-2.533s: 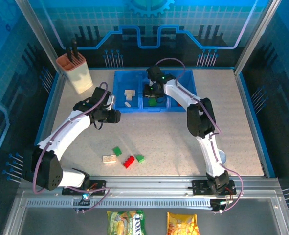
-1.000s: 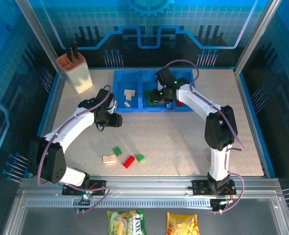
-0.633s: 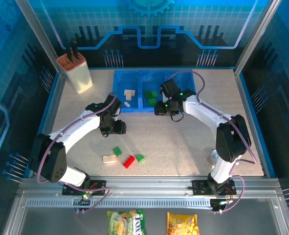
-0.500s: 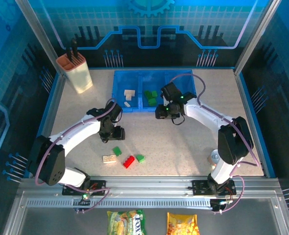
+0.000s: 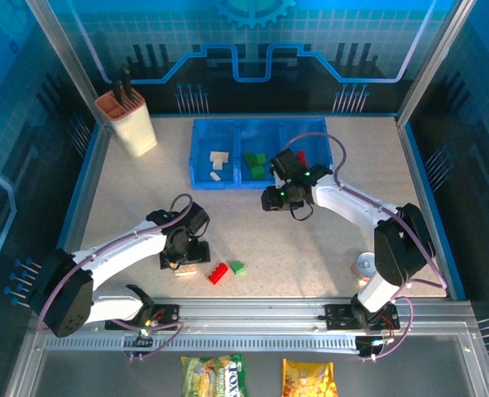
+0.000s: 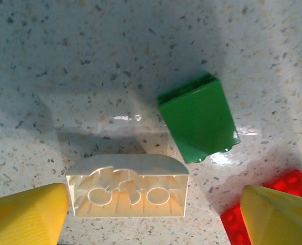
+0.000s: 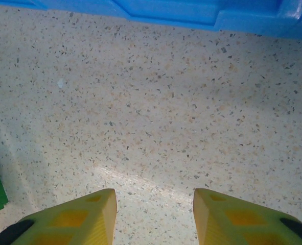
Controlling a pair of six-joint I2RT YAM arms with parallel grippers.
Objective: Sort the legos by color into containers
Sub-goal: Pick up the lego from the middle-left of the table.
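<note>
Left claw: I see the left claw (image 5: 180, 258) low over the tabletop (image 5: 310, 248), close to the near edge and left of centre. In its wrist view the left claw (image 6: 153, 196) has its yellow fingers (image 6: 25, 214) spread wide and grips nothing.
Cream brick: the cream brick (image 6: 128, 186) lies with its hollow underside facing the wrist camera, between the two fingers. One end sits just beside the left finger, and the other end is well apart from the right finger. From above, the cream brick (image 5: 186, 270) peeks out just under the claw.
Green brick: a green brick (image 6: 199, 125) lies just beyond the cream one without touching it.
Red brick: the red brick (image 5: 218, 273) lies to the right of the cream one. In the wrist view the right finger partly hides the red brick (image 6: 242, 217).
Second green brick: a second green brick (image 5: 237, 267) lies just beside the red one, on its right.
Right claw: the right claw (image 5: 266, 200) hangs over bare tabletop just in front of the containers. Its wrist view shows the right claw (image 7: 153, 204) partly open with nothing between its fingers.
Containers: the blue containers (image 5: 201, 169) stand at the middle of the far edge. There are cream pieces (image 5: 219, 159) in the left bin, green pieces (image 5: 256, 161) in the middle bin and a red piece (image 5: 301, 155) in the right bin.
Elsewhere: a knife block (image 5: 132, 124) stands in the far left corner, and a tin can (image 5: 366, 265) stands near the near right corner.
</note>
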